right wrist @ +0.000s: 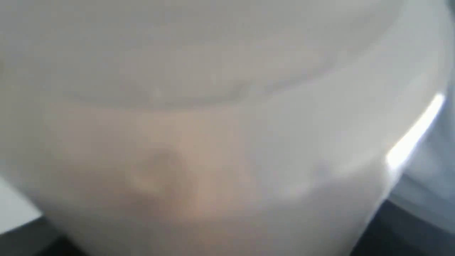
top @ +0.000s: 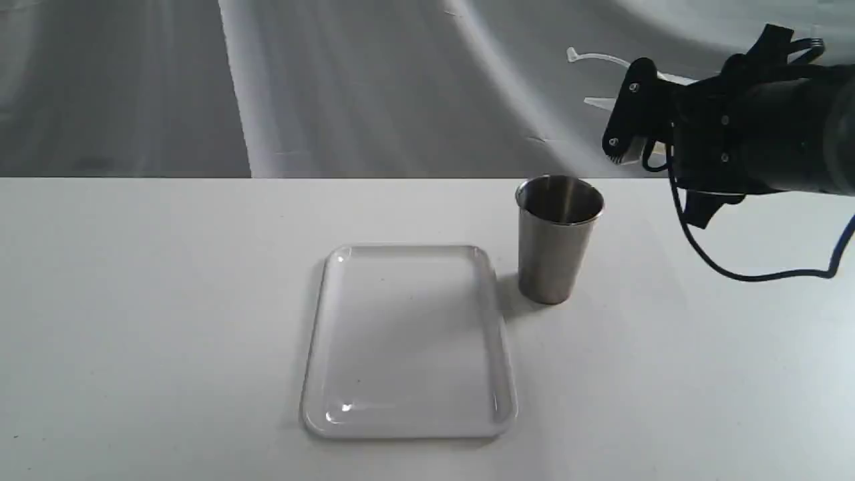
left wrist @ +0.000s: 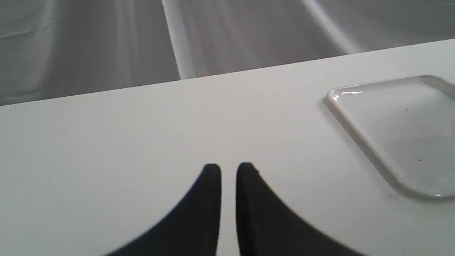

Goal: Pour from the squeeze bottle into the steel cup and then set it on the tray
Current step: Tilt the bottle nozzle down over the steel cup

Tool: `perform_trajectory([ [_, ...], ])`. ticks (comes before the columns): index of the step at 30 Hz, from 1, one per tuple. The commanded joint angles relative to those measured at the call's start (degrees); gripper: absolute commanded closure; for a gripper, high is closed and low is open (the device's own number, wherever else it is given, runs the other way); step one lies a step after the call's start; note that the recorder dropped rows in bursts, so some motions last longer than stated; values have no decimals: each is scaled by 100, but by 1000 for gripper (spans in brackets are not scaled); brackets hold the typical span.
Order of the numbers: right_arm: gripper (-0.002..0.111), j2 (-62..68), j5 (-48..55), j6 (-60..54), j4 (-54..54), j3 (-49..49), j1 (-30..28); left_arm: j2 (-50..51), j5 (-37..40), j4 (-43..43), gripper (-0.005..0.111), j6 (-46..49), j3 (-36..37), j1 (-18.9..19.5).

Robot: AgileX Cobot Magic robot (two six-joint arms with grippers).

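- The right gripper [top: 631, 115] is clamped on the squeeze bottle [right wrist: 220, 135], which fills the right wrist view as a whitish blur with an amber tint.
- The bottle is held in the air, tipped roughly level, with its nozzle [top: 599, 102] and cap strap [top: 591, 59] above the steel cup [top: 558, 237], well clear of the rim.
- No stream shows, and I cannot tell whether the cup holds any liquid; the pour looks about to start or only just under way.
- The tray [top: 320, 374] lies just beside the cup with nothing on it, so setting the bottle down is not yet done.
- The left gripper [left wrist: 228, 170] hangs over the table [top: 133, 300], fingers drawn nearly together, grasping nothing.
- No brand, label or writing is readable on anything.
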Motion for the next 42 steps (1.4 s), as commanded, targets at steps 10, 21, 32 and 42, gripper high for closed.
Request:
perform_trajectory([
  [10, 64, 232, 735, -121, -523, -63, 82, -29, -37, 3, 98, -10, 25, -18],
  [21, 64, 436, 821, -318, -696, -63, 282, -29, -37, 3, 98, -10, 25, -18],
  [32, 64, 459, 832, -765, -809, -63, 293, -29, -37, 3, 98, -10, 25, -18],
  [42, 64, 459, 941, -1050, -987, -63, 293, -29, -37, 3, 98, -10, 25, -18],
])
